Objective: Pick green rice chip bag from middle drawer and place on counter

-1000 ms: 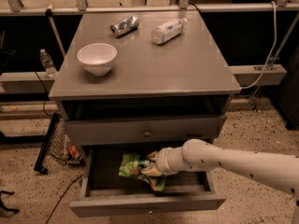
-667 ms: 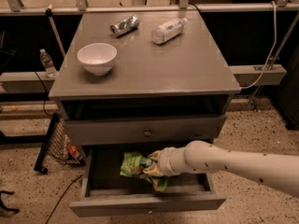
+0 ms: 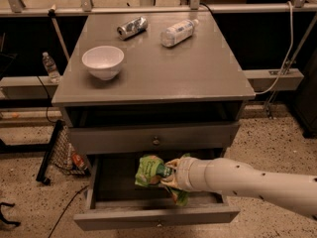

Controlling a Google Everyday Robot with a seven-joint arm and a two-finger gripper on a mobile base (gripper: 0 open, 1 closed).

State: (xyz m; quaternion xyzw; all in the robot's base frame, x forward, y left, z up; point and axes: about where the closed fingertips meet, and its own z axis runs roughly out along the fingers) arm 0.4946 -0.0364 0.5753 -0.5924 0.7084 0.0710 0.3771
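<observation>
- The green rice chip bag (image 3: 147, 168) is in the lower centre of the frame, over the open middle drawer (image 3: 153, 217). Its crumpled green body shows left of the gripper, and a smaller green fold shows below and right of it.
- The gripper (image 3: 168, 175) is at the bag's right side, inside the drawer opening, and is closed on the bag. Bag material lies on both sides of it.
- The white arm (image 3: 247, 180) enters from the lower right edge of the frame and runs left to the gripper, crossing the right half of the drawer.
- The middle drawer is pulled out toward the bottom of the frame. Its dark inside shows left of the bag.
- The upper drawer (image 3: 124, 139) sits directly above it, pushed in, with a round knob (image 3: 156, 141) at the centre of its front.
- The counter (image 3: 188, 68) fills the upper centre of the frame.
- A white bowl (image 3: 103, 61) stands upright on the left part of the counter.
- A dented can (image 3: 132, 27) lies on its side near the counter's far edge, left of centre.
- A clear plastic bottle (image 3: 178, 32) lies on its side just right of the can, apart from it.
- A small water bottle (image 3: 50, 67) stands upright at the left of the frame, beyond the cabinet.
- A white cable (image 3: 287, 48) hangs at the upper right.
- A speckled floor (image 3: 277, 148) surrounds the cabinet.
</observation>
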